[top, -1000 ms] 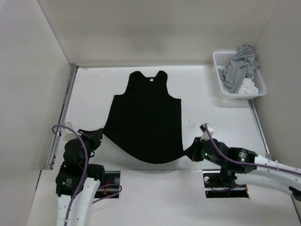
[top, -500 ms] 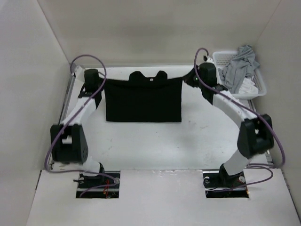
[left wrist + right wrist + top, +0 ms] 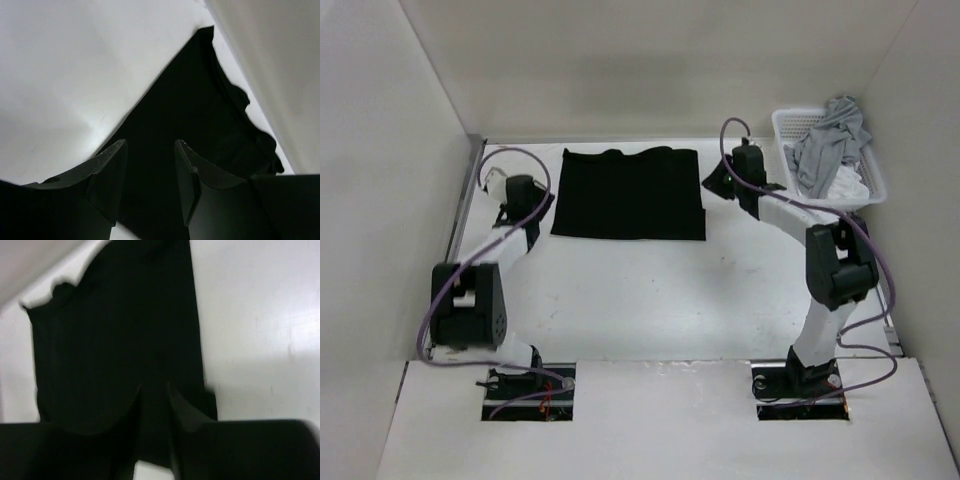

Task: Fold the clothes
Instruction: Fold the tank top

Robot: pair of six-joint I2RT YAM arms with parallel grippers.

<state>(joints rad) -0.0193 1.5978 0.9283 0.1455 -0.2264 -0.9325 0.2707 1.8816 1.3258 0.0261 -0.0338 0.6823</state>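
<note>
Left gripper and right gripper sit low at the left and right edges of the shirt, which lies as a flat black rectangle at the far side of the table, its neck end toward the back wall. The risk, as I judge it, is that pulling away with a fingertip snagged in the top layer would drag an edge and open the fold or skew the rectangle. Dark fingers over dark cloth make such a snag hard to spot, most of all on the right, where the view is blurred. A careless sweep of the right arm could also knock the basket beside it. Left jaws stand clearly apart with nothing between them, the cloth lying just beneath. Right jaws show a narrower gap, seemingly empty, though contact with the cloth cannot be ruled out.
</note>
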